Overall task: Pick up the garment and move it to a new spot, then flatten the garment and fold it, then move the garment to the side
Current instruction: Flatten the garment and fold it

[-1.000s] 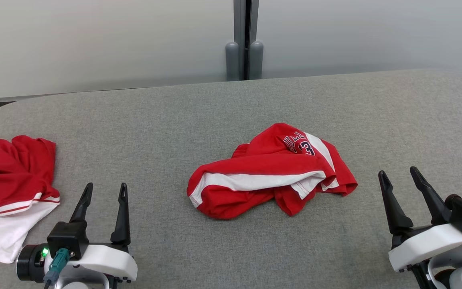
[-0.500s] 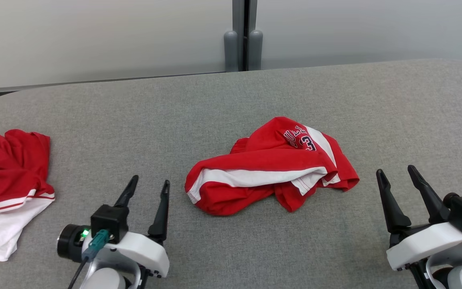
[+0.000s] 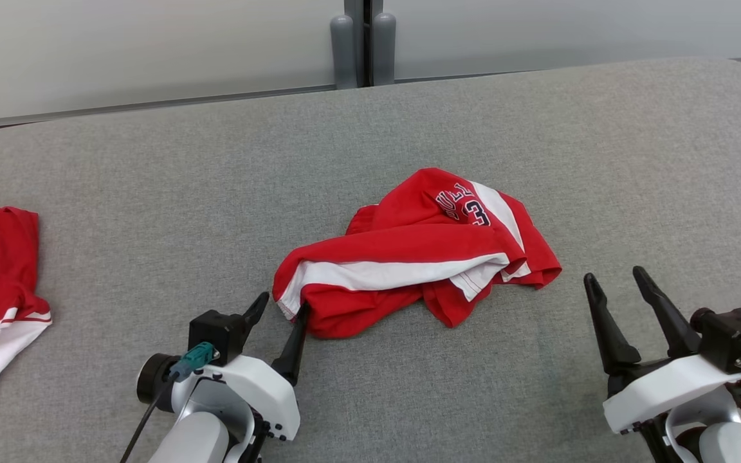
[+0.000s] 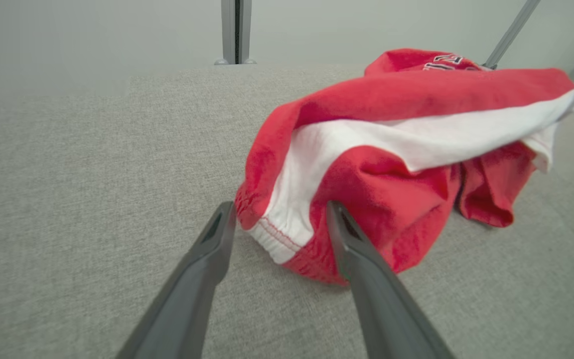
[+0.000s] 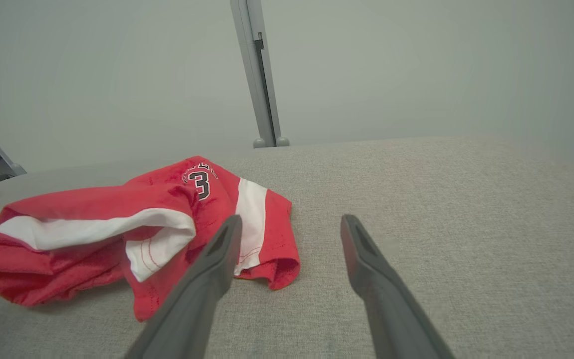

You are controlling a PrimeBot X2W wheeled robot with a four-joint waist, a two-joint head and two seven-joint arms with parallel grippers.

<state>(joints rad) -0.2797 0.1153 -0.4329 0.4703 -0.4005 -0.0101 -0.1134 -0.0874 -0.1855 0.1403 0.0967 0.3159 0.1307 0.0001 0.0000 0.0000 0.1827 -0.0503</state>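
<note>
While the garment (image 3: pixel 409 247) lies crumpled on the table (image 3: pixel 152 193), my left gripper (image 3: pixel 284 302) has its fingers apart around the garment's near left corner. I think I am at the picking-up step, so next I should squeeze. My right gripper (image 3: pixel 613 274) waits to the garment's right, fingers apart.

Garment (image 3: pixel 422 257): soft red-and-white knit cloth, matt and creased, hems stitched. Tabletop (image 3: pixel 152 193): grey woven fabric, matt, coarse-grained. Left gripper (image 3: pixel 284 302): fingers (image 4: pixel 366 279) of dark matt plastic; wrist housing (image 3: pixel 261 392) of smooth, faintly glossy white plastic. Wall panels (image 3: pixel 152 51): smooth, pale, matt.
</note>
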